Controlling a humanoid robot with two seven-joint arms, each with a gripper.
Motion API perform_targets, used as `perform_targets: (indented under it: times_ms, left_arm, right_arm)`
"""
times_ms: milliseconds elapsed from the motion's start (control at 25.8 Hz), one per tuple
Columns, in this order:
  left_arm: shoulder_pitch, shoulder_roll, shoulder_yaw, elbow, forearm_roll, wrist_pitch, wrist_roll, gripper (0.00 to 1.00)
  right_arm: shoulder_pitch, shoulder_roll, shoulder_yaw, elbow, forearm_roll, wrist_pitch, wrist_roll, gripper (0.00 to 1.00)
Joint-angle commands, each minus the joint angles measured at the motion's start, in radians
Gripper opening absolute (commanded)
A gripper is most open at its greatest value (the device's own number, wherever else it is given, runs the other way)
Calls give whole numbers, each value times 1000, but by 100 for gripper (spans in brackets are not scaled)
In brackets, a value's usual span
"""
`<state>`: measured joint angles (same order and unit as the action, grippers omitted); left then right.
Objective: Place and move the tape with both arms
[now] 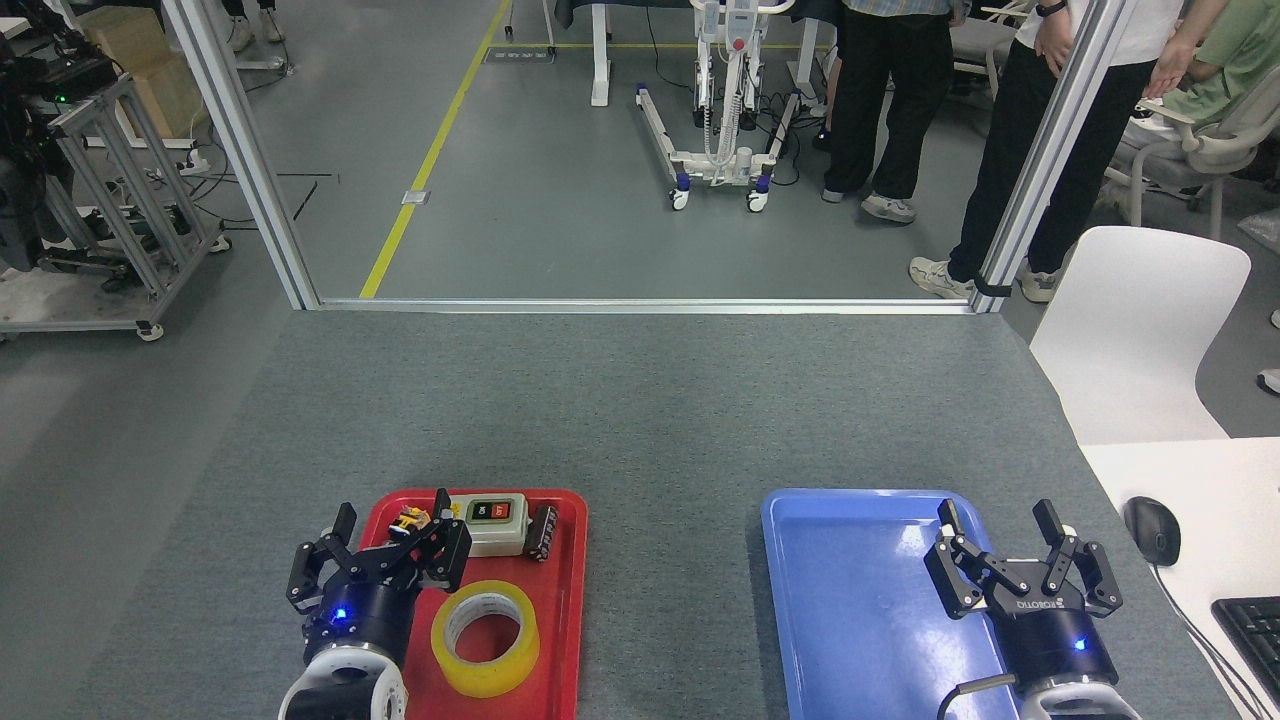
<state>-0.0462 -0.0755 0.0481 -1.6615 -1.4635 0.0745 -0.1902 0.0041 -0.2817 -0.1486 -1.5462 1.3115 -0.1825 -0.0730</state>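
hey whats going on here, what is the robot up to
A two-armed robot faces a grey table with a red tray on its left and a blue tray on its right. The tape lies flat in the red tray, not yet held. The left gripper is open beside it, over the tray's left edge. The right gripper is open over the blue tray, which holds nothing visible.

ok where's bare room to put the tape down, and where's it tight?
Free: the blue tray, bare left of the right pincer, and the grey table between the trays and beyond them. Crowded: the red tray, where the tape, switch box, small parts and the open left pincer fill most of it.
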Motion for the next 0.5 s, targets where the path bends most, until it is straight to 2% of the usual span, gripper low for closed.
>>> perform_targets:
  times_ms: [0, 116, 465]
  left_arm:
    - [0, -3, 1, -1, 3, -1, 3, 100]
    - [-4, -15, 4, -4, 19, 2, 40, 100]
    - [-1, -1, -2, -27, 29, -33, 57, 100]
  right_arm:
    - [1, 1, 0, 0, 0, 0, -1, 100]
    - [1, 1, 0, 0, 0, 0, -1, 100]
    - [1, 1, 0, 1, -1, 0, -1, 100]
